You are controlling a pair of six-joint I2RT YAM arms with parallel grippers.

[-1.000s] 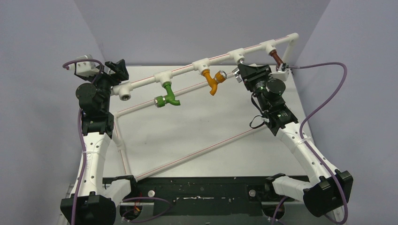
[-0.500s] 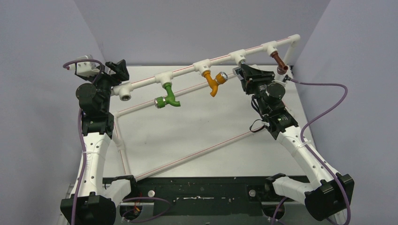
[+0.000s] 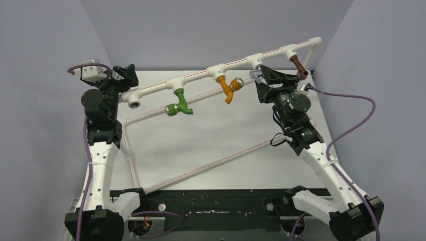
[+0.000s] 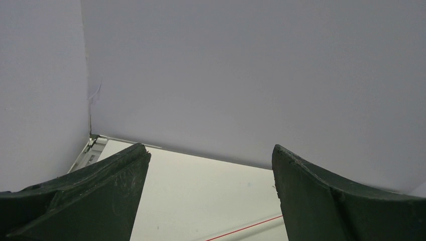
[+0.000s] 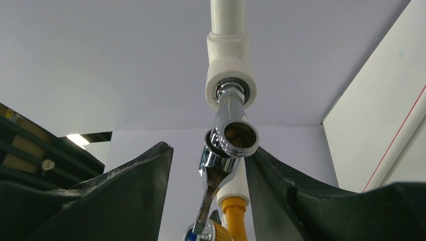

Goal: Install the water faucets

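We are holding the right claw (image 5: 208,150) released, its fingers straddling the chrome tap (image 5: 228,135), seated in the white pipe fitting (image 5: 228,60) at 12 o'clock. The left claw (image 4: 209,150) is hanging released.

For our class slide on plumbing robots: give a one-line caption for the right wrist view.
Open right claw straddles the chrome faucet hanging from a white pipe tee, orange faucet beyond.
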